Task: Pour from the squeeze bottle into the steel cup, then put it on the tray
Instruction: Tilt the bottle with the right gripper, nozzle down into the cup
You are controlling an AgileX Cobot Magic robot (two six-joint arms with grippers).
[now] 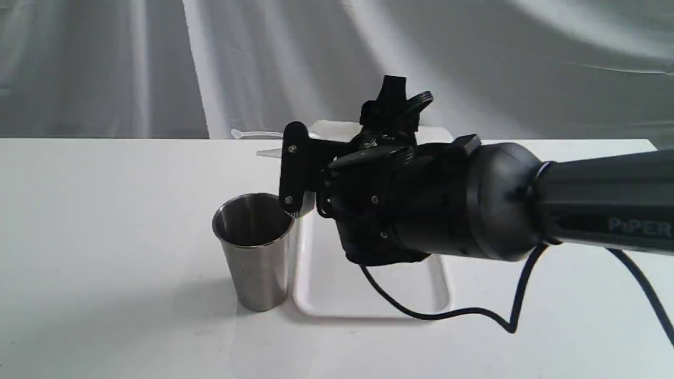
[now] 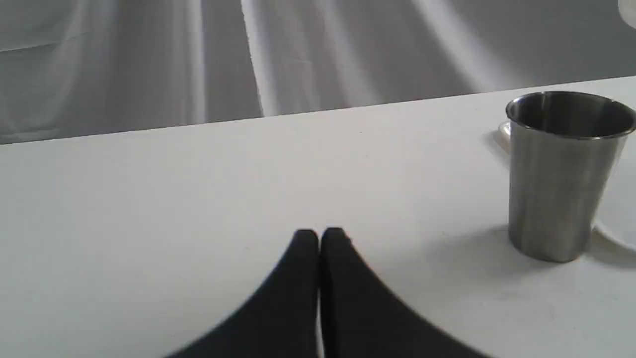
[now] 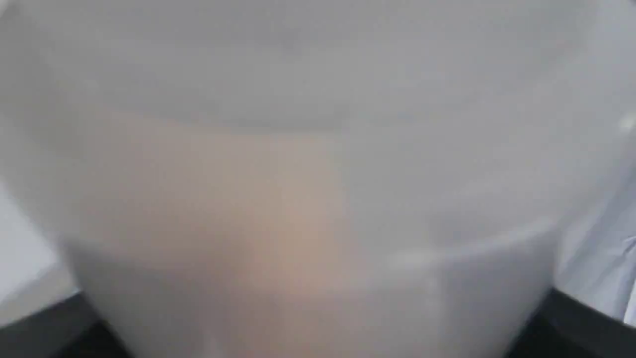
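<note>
The right gripper [image 1: 295, 168] is clamped on the squeeze bottle [image 3: 318, 174]; in the right wrist view the bottle's whitish, blurred wall fills nearly the whole picture, with a faint amber tint low in it and dark finger parts at two corners. In the exterior view the gripper hides most of the bottle; only its pale conical nozzle and a thin strap show, sticking out toward the left, so the bottle lies roughly sideways and raised off the table. The nozzle sits higher in the picture than the rim of the steel cup [image 1: 255, 247]; whether it is directly over the cup's mouth cannot be told. The cup stands upright on the white table [image 1: 105, 237], its dark inside visible; just beside it, on the right, lies the flat white tray [image 1: 337, 295], partly beneath the gripper and arm; a black cable [image 1: 474, 313] hangs from the arm across the tray. The left gripper [image 2: 319, 238] has its two black fingers pressed together with nothing between them, over the table, well apart from the cup; a grey draped backdrop [image 1: 105, 63] hangs behind.
</note>
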